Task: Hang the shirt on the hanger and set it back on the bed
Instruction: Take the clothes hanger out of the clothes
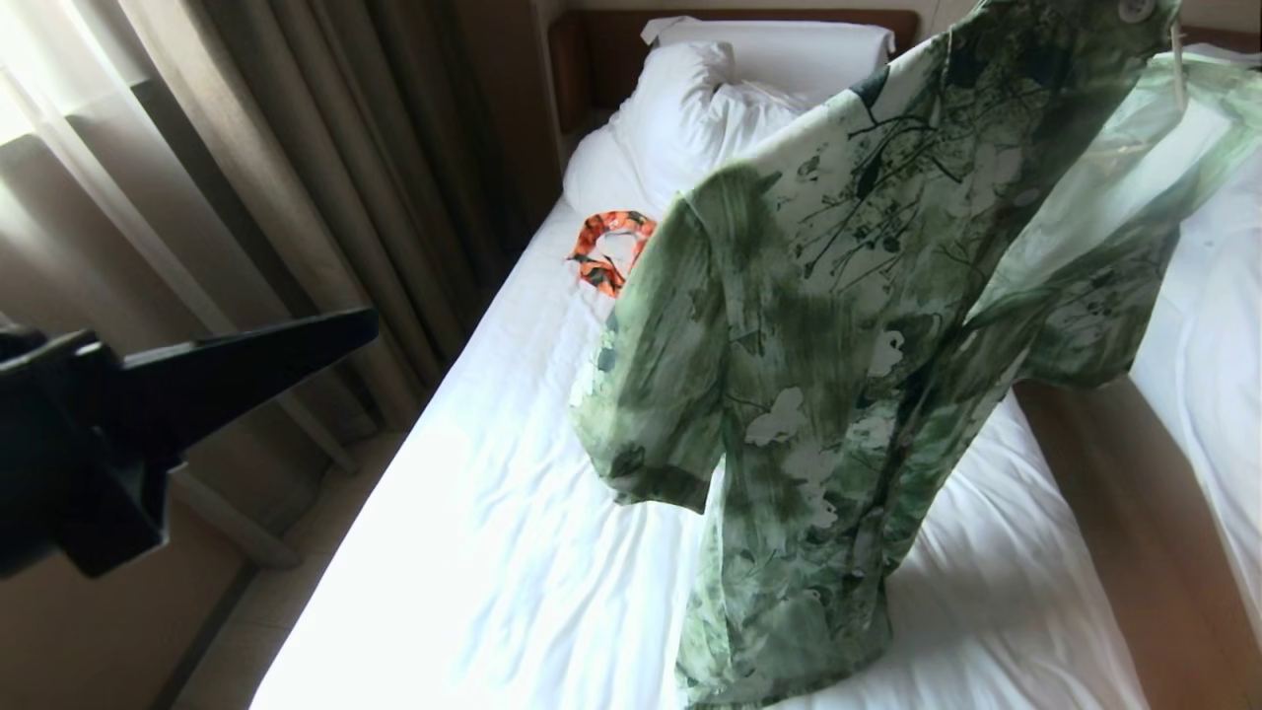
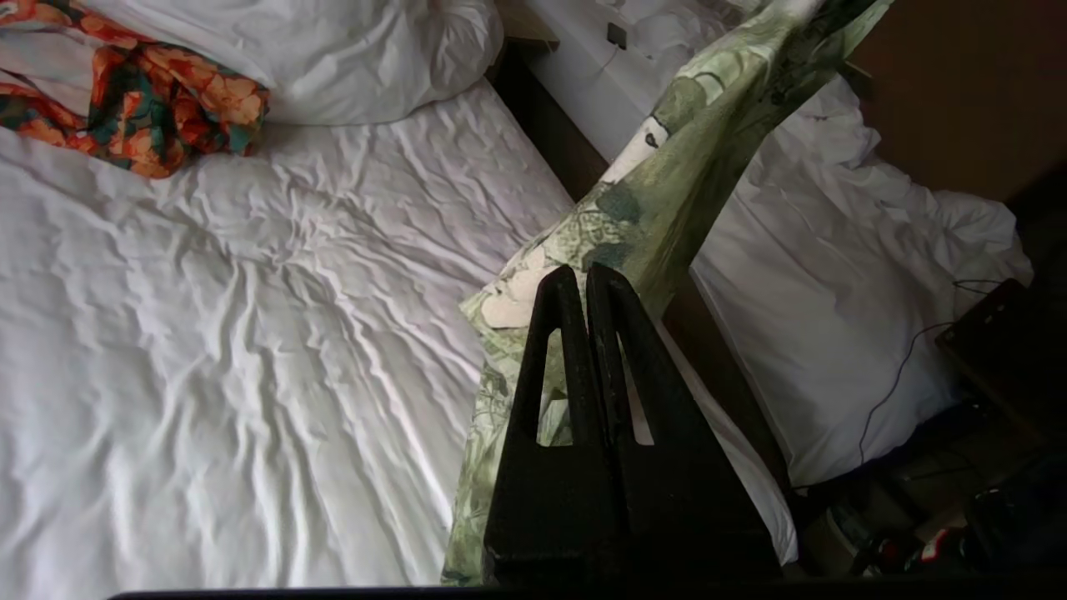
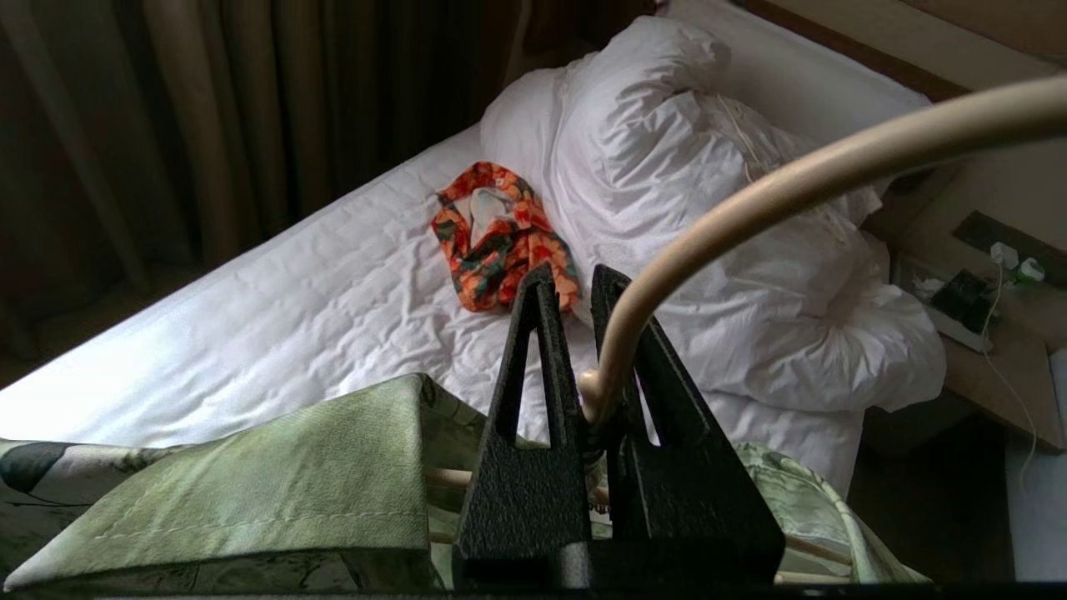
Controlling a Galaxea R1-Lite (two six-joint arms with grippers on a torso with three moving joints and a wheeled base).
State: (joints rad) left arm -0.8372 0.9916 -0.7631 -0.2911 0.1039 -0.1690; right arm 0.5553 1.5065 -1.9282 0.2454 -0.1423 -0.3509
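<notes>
right fingers clamp the hanger bearing the shirt; left fingers closed, empty.

Shirt hangs on hanger above the bed, right of centre, hem touching the sheet. Patterned garment lies behind it, beside the duvet. Left end effector at far left; 2nd bed to the right.
</notes>
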